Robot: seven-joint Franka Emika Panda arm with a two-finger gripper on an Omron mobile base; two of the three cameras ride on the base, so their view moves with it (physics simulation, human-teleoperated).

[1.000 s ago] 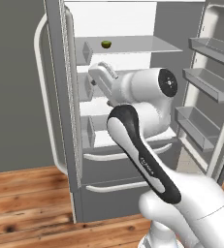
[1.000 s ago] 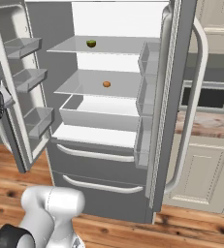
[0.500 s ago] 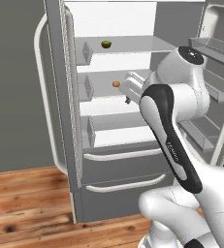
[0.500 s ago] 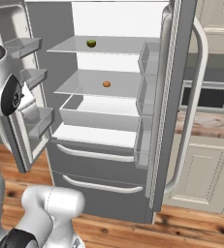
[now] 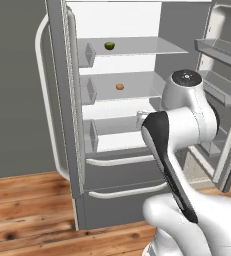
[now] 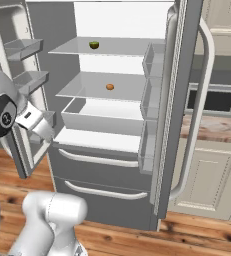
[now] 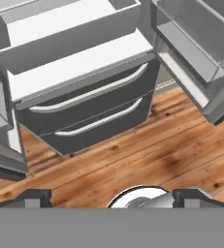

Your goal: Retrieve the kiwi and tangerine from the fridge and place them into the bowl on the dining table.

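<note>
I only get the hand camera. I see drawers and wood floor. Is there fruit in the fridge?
Observer: Yes. A tiny round orange-brown tangerine sits on the middle glass shelf of the tall grey fridge.
Operator: Is there something green too?
Observer: A small green fruit sits on the shelf above, apart from the tangerine.
Operator: Are both doors open?
Observer: Yes, both upper doors stand wide open; the two lower drawers are shut.
Operator: Is my hand near the fruit?
Observer: No. The gripper is outside the fridge, lower than the tangerine's shelf.
</note>
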